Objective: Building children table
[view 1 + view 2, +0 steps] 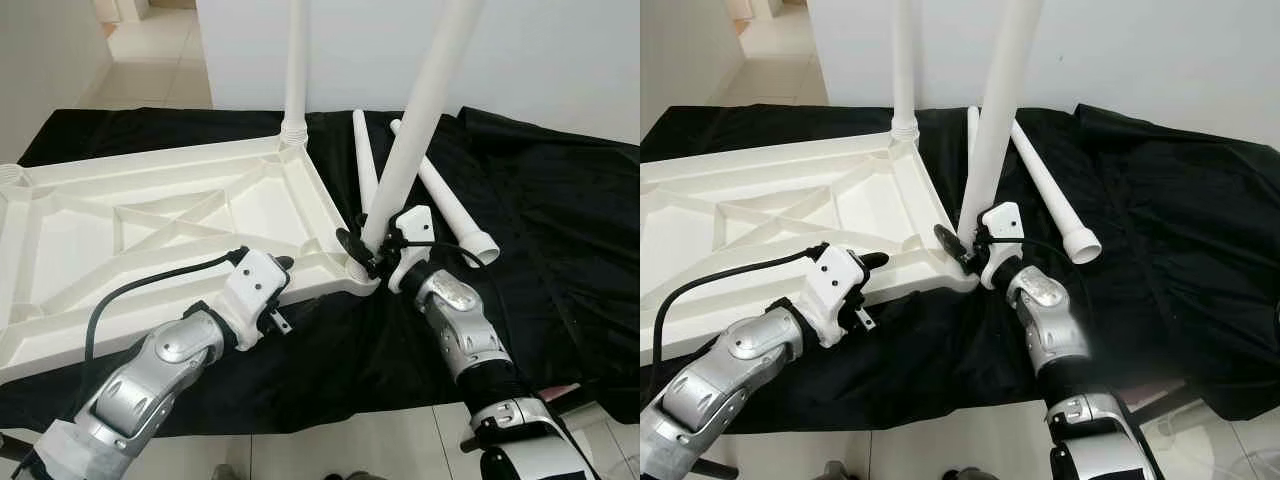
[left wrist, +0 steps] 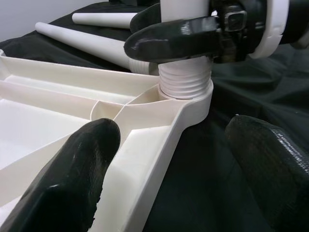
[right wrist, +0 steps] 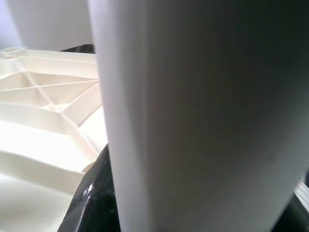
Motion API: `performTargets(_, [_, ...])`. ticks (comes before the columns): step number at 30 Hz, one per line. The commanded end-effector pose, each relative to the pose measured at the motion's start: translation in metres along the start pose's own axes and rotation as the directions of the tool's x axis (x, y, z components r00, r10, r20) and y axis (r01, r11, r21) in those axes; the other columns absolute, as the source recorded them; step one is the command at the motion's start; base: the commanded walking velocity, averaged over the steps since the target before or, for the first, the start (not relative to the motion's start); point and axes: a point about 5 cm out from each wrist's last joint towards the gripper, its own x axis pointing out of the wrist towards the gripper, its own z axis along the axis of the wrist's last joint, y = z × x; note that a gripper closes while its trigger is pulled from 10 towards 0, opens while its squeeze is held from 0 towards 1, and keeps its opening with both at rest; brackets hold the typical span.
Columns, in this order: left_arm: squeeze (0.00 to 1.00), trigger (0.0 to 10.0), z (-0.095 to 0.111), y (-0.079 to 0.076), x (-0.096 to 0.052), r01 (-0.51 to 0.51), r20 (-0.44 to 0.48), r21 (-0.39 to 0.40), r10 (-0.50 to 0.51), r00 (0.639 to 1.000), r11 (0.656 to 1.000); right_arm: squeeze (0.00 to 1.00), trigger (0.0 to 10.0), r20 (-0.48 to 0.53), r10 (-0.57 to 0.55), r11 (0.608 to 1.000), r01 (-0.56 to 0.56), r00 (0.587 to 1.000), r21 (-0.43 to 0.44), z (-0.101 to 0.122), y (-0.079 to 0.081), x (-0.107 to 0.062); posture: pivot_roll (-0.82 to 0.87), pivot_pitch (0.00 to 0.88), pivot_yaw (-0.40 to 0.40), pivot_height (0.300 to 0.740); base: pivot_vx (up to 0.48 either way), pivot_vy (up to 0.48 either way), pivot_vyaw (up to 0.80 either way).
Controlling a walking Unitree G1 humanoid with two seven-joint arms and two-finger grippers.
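A white plastic tabletop [image 1: 150, 230] lies upside down on a black cloth. One white leg [image 1: 296, 70] stands upright in its far corner socket. A second white leg [image 1: 415, 120] leans in the near corner socket [image 2: 186, 94], with its threaded end seated there. My right gripper [image 1: 368, 252] is shut on this leg just above the socket. My left gripper [image 1: 284, 290] is open, its fingers [image 2: 79, 181] straddling the tabletop's near rim a little short of that corner. Two more white legs [image 1: 445, 195] lie loose on the cloth behind.
The black cloth [image 1: 540, 210] covers the work surface and hangs over its front edge. White tiled floor [image 1: 330, 445] runs below it. A white wall rises behind, with a doorway [image 1: 150, 40] at the far left.
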Motion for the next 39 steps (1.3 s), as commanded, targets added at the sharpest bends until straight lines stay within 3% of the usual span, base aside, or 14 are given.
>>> performTargets(1, [0.00,10.0,0.000,-0.010,0.000,0.161,-0.003,0.011,-0.161,0.987,0.987,0.00,10.0,-0.052,-0.042,0.998,0.044,0.998,0.050,-0.012,0.003,-0.003,-0.01,0.093,-0.046,0.740,0.000,0.000,0.00])
performTargets(7, [0.00,10.0,0.000,-0.009,0.000,0.161,-0.005,0.012,-0.161,0.987,0.987,0.00,10.0,-0.045,-0.146,0.986,0.149,0.988,0.068,-0.011,0.014,-0.001,-0.01,0.091,-0.050,0.740,0.000,0.000,0.00])
performTargets(9, [0.00,10.0,-0.001,-0.009,0.000,0.161,-0.007,0.012,-0.161,0.987,0.987,0.00,10.0,-0.042,-0.265,0.950,0.268,0.963,0.161,-0.010,0.022,-0.001,-0.01,0.089,-0.054,0.740,0.000,0.000,0.00])
performTargets(10, [0.00,10.0,-0.001,-0.009,0.000,0.161,-0.007,0.012,-0.161,0.987,0.987,0.00,10.0,-0.042,-0.265,0.950,0.268,0.963,0.161,-0.010,0.022,-0.001,-0.01,0.089,-0.054,0.740,0.000,0.000,0.00])
performTargets(11, [0.00,10.0,-0.001,-0.009,-0.001,0.160,-0.009,0.012,-0.160,0.987,0.987,0.00,10.0,-0.052,-0.354,0.915,0.358,0.934,0.188,-0.010,0.026,-0.003,-0.01,0.087,-0.051,0.740,0.000,0.000,0.00])
performTargets(12, [0.00,10.0,-0.001,-0.009,-0.001,0.160,-0.009,0.012,-0.160,0.987,0.987,0.00,10.0,-0.052,-0.354,0.915,0.358,0.934,0.188,-0.010,0.026,-0.003,-0.01,0.087,-0.051,0.740,0.000,0.000,0.00])
performTargets(15, [0.00,10.0,-0.002,-0.009,0.000,0.159,-0.009,0.009,-0.159,0.987,0.987,0.00,10.0,-0.089,-0.532,0.821,0.538,0.842,0.192,-0.014,0.029,-0.011,-0.01,0.083,-0.052,0.740,0.000,0.000,0.00])
performTargets(18, [0.00,10.0,-0.002,-0.009,0.000,0.162,-0.010,0.010,-0.162,0.987,0.987,0.00,10.0,-0.117,-0.565,0.797,0.577,0.816,0.178,-0.017,0.036,-0.016,-0.02,0.076,-0.053,0.740,0.000,0.000,0.00])
performTargets(22, [0.00,10.0,-0.003,-0.008,0.000,0.162,-0.011,0.015,-0.162,0.987,0.987,0.00,10.0,-0.125,-0.539,0.810,0.554,0.833,0.194,-0.018,0.044,-0.017,-0.02,0.072,-0.053,0.740,0.000,0.000,0.00])
performTargets(35, [0.00,10.0,-0.003,-0.006,0.001,0.158,-0.010,0.020,-0.158,0.987,0.987,0.00,10.0,-0.089,-0.534,0.824,0.541,0.841,0.169,-0.012,0.039,-0.017,-0.02,0.061,-0.052,0.740,0.000,0.000,0.00])
performTargets(36, [0.00,10.0,-0.002,-0.006,0.001,0.161,-0.010,0.024,-0.161,0.987,0.987,1.00,10.0,-0.053,-0.525,0.828,0.524,0.850,0.199,-0.008,0.037,-0.018,-0.02,0.061,-0.052,0.740,0.000,0.000,0.00])
performTargets(37, [0.00,10.0,-0.002,-0.006,0.002,0.162,-0.015,0.038,-0.162,0.987,0.986,1.00,10.0,0.003,-0.447,0.878,0.439,0.894,0.192,-0.004,0.029,-0.020,-0.02,0.049,-0.052,0.740,0.000,0.000,0.00])
performTargets(38, [0.00,10.0,-0.002,-0.005,0.002,0.163,-0.018,0.048,-0.162,0.987,0.985,0.25,10.0,0.030,-0.372,0.916,0.361,0.928,0.176,-0.002,0.022,-0.022,-0.01,0.049,-0.052,0.740,0.000,0.000,0.00])
performTargets(39, [0.00,10.0,-0.002,-0.005,0.003,0.163,-0.020,0.054,-0.162,0.987,0.985,0.00,10.0,0.041,-0.322,0.936,0.312,0.946,0.163,-0.001,0.017,-0.024,-0.01,0.048,-0.052,0.740,0.000,0.000,0.00])
